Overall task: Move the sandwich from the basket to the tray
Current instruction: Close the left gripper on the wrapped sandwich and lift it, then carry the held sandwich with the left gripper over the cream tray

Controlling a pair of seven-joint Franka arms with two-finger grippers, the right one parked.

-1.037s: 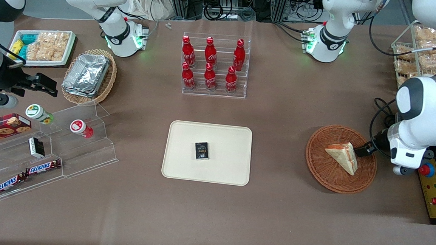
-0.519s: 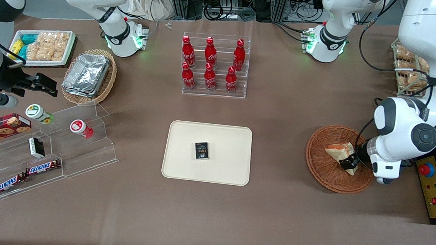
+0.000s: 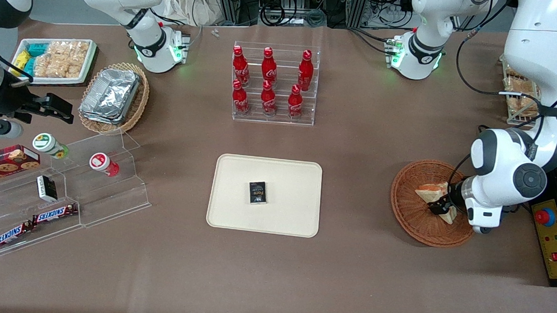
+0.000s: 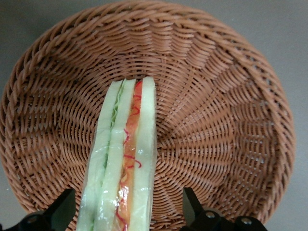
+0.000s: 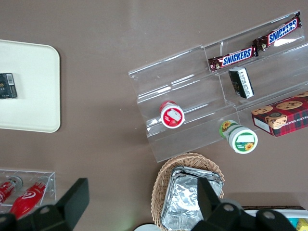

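Front view: one sandwich (image 3: 432,192) in basket (image 3: 410,218), open gripper (image 3: 442,205) astride.

Robotics lab with a mock shop setup: Franka bases (image 3: 154,52) bolted to a brown table (image 3: 348,277), cable bundles (image 3: 292,7) and aluminium framing at the edge, e-stop box (image 3: 556,241). Staged goods: cola bottles (image 3: 268,81), Snickers bars (image 3: 32,223).

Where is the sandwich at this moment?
In the front view the sandwich lies in the basket, toward the working arm's end of the table. The left wrist view shows it between the open fingers of the gripper.
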